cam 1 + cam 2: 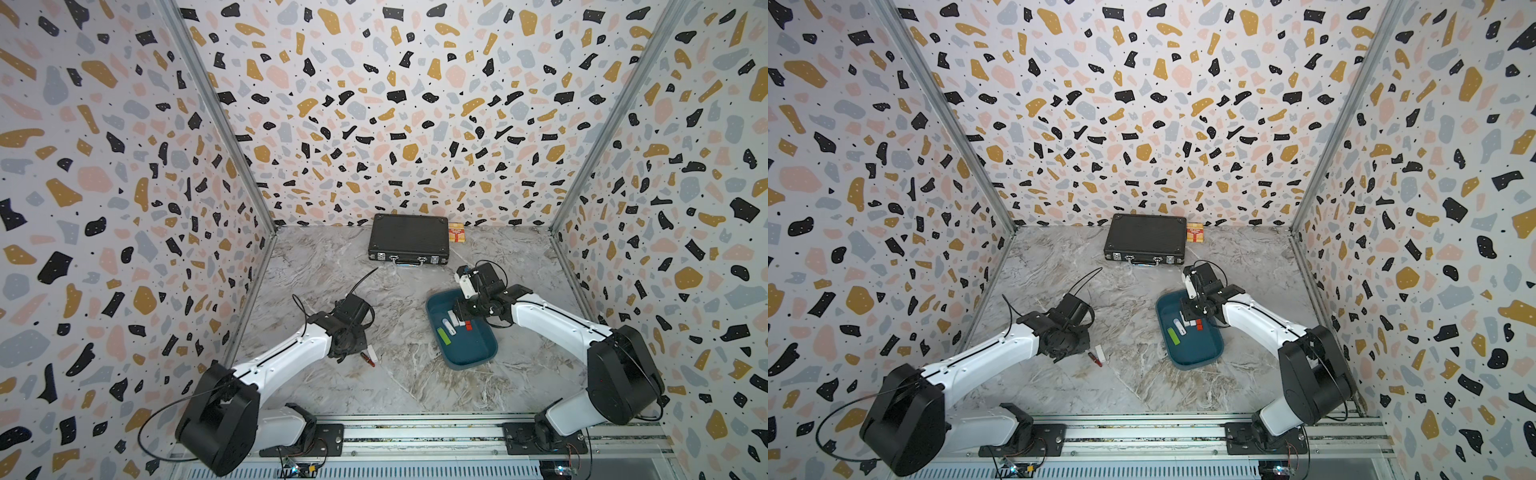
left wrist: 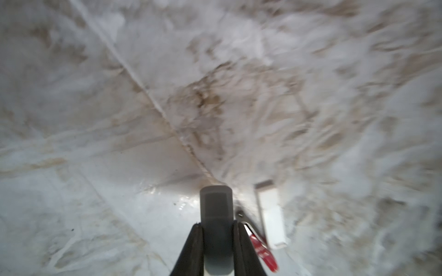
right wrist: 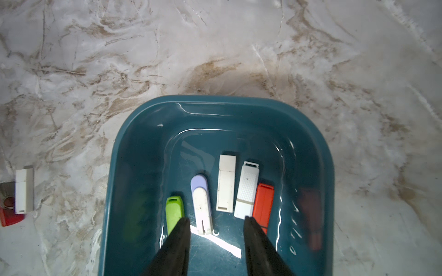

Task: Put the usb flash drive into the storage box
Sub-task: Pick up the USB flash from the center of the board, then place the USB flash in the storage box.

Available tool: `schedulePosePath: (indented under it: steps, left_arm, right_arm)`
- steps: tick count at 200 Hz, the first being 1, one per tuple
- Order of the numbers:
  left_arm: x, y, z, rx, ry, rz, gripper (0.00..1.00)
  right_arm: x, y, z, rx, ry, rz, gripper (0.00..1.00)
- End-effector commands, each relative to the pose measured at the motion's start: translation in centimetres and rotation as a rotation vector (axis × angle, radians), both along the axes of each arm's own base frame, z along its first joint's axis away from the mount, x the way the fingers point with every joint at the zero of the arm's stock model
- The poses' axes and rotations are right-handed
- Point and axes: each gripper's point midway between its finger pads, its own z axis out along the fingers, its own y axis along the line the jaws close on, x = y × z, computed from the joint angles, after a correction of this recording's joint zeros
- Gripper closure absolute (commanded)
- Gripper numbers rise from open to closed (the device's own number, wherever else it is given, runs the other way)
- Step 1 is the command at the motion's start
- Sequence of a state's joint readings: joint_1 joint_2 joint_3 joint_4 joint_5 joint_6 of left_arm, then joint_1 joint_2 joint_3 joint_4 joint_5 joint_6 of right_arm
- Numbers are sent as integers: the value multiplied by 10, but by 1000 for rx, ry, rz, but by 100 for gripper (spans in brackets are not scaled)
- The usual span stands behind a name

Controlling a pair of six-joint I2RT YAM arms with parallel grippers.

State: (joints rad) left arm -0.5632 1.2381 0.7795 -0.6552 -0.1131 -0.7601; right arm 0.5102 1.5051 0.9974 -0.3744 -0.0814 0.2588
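Reading the left arm first: its jaws are together on a grey drive, gripping its two long sides. The drive's long axis runs in line with the jaws, free end pointing straight out past the tips. Can't tell if it's off the bench yet. The wrist hides it in both top views, so its bearing there is unreadable.

Just beside those jaws, about 3 o'clock from above, a white drive and a red drive lie loose, side by side.

The box sits further out at 3 o'clock, well apart, open side up, long axis roughly 11-to-5. A row of drives lies across its middle.

The right arm hangs over the box's 11 o'clock end, jaws apart, nothing between them.

My read: the left arm is holding the drive, so the carry is its job. It should go toward 3 o'clock and drop into the bare 5 o'clock end. The right arm crowds the far end, so there's clash risk there.
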Motion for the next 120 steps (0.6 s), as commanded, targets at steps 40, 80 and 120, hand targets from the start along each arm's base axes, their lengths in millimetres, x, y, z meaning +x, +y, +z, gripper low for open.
schedulePosePath:
  steps: [40, 80, 120]
  left_arm:
    - [-10, -134, 85, -250, -131, -212, 83]
    - [-18, -224, 91, -261, -129, -363, 83]
    - [-23, -283, 54, -180, -73, -461, 81]
  right_arm:
    - [27, -56, 38, 75, -68, -248, 60]
    - [33, -94, 41, 154, -47, -391, 61]
    - [34, -131, 32, 227, -30, -520, 61]
